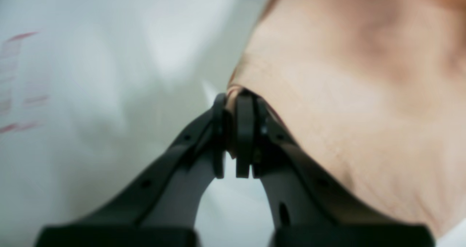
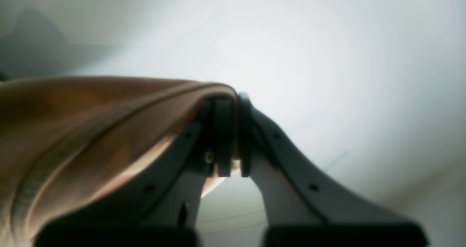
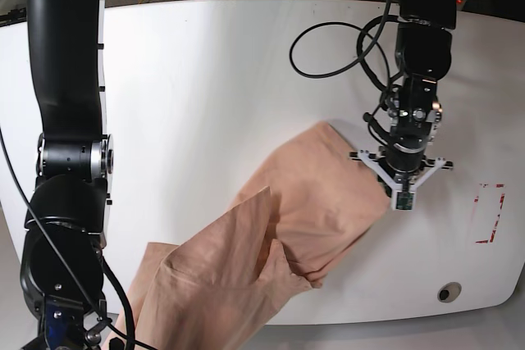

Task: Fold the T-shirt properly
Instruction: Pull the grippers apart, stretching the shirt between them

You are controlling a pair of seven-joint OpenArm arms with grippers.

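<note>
- Left wrist view: left claw [image 1: 233, 130] clamped on an edge of the T-shirt [image 1: 364, 112].
- Right wrist view: right claw [image 2: 231, 134] pinches a hem, hidden in the base view.
- Base view: T-shirt is held up between the claws over the white counter [image 3: 205, 79]; red marks [image 3: 490, 212] near its edge.

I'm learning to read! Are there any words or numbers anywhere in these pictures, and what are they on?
None can be read.
T-shirt: plain, no print.
Red marks on the table at: only a box outline, no letters; in the left wrist view they are blurred streaks.
Arms and jaws: no label shows.
</note>
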